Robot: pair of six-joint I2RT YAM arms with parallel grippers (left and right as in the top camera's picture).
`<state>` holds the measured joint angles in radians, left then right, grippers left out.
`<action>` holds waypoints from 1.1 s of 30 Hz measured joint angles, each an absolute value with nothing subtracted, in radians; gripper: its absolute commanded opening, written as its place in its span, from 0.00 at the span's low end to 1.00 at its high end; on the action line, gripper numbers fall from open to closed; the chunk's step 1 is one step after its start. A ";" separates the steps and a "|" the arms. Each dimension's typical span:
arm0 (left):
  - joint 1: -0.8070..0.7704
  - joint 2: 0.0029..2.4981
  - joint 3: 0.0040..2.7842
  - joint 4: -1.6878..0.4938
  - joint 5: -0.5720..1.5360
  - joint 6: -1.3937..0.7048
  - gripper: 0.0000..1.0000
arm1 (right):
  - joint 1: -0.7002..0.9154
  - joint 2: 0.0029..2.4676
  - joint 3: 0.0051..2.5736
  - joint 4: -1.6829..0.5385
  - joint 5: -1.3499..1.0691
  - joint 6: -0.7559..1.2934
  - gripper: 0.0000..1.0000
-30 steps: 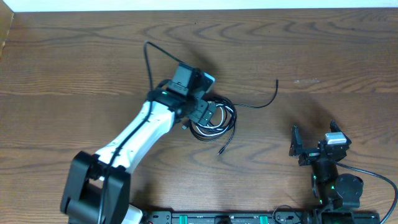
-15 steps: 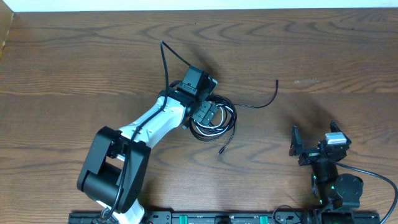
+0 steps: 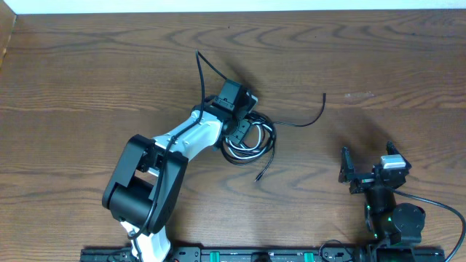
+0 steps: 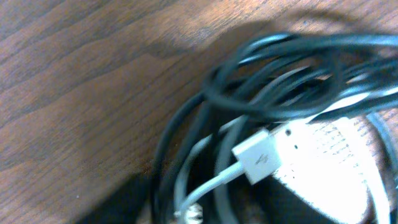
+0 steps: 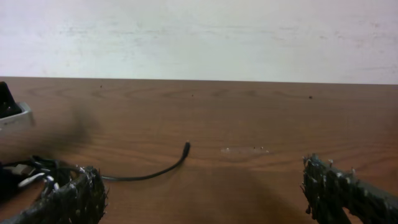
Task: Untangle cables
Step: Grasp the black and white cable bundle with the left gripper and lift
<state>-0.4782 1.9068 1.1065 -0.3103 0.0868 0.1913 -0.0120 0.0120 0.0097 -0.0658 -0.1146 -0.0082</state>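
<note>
Over the cables [image 3: 259, 150], we note the left gripper [image 3: 242, 129] has moved down, closure indeterminable; right gripper [image 5: 202, 177] spread, idle; tangle intact.

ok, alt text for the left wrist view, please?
Blurry close-up of a tangle of black cables looped on a wooden table. A white cable with a rectangular white plug runs through the middle of the tangle.
</note>
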 measured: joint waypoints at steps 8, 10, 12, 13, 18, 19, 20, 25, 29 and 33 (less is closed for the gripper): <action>-0.482 1.789 1.105 -0.368 0.014 0.052 0.08 | -0.012 0.012 0.010 -0.066 -0.115 -0.008 0.99; -0.480 1.691 1.104 -0.390 0.010 -0.043 0.08 | -0.012 0.012 0.010 -0.066 -0.115 -0.008 0.99; -0.480 1.595 1.103 -0.398 0.019 -0.107 0.08 | -0.012 0.012 0.010 -0.066 -0.115 -0.008 0.99; -0.480 1.534 1.104 -0.401 0.028 -0.136 0.08 | -0.012 0.012 0.010 -0.066 -0.115 -0.008 0.99; -0.479 1.328 1.104 -0.450 0.112 -0.212 0.08 | -0.012 0.012 0.010 -0.066 -0.115 -0.008 0.99; -0.479 1.308 1.104 -0.459 0.135 -0.218 0.08 | -0.012 0.012 0.010 -0.061 -0.113 -0.012 0.99; -0.479 1.296 1.104 -0.466 0.157 -0.224 0.08 | -0.012 0.012 0.009 -0.050 -0.109 -0.015 0.99; -0.479 1.287 1.104 -0.472 0.289 -0.241 0.08 | -0.012 0.012 0.008 0.013 -0.145 0.009 0.99; -0.479 1.298 1.104 -0.472 0.367 -0.245 0.08 | -0.012 0.012 0.008 0.022 -0.289 0.130 0.99; -0.479 1.327 1.104 -0.472 0.403 -0.258 0.08 | -0.012 0.012 0.008 0.020 -0.486 0.304 0.99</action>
